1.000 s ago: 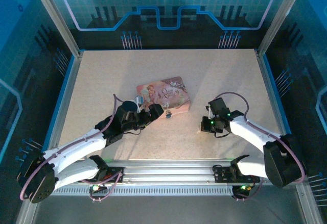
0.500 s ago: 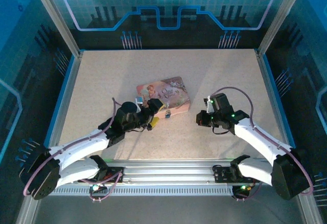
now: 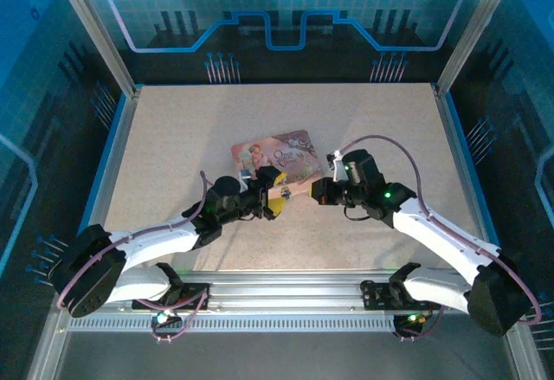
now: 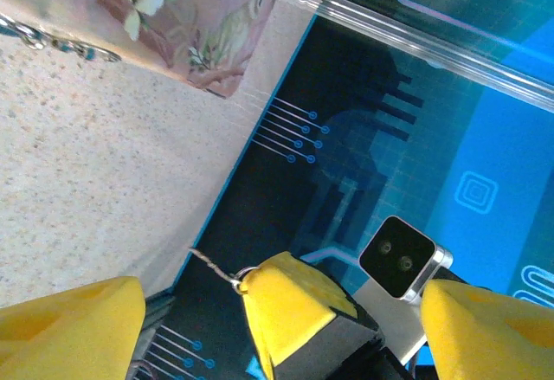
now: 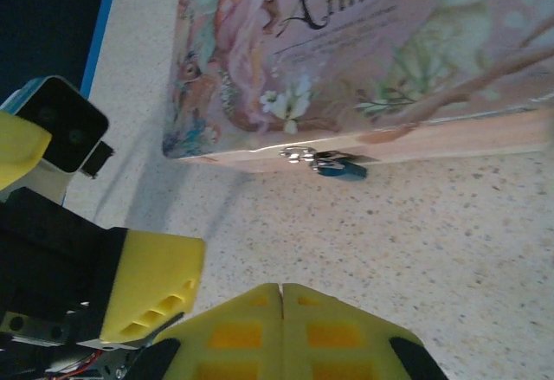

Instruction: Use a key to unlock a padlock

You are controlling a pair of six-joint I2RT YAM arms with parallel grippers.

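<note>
Right fingers (image 5: pixel 234 332) closer, one padlock (image 5: pixel 339 168) (one key (image 4: pixel 221 269))

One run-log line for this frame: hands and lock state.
left hand: open, by pink box near edge | right hand: shut on key, close to left hand | padlock: hanging at clasp, key not inserted

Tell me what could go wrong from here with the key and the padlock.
The padlock hangs unheld from the pink box, so a push from the key may swing it. The key is only a thin sliver at the tip of the shut right gripper and could twist. The open left gripper sits close; they may collide.
</note>
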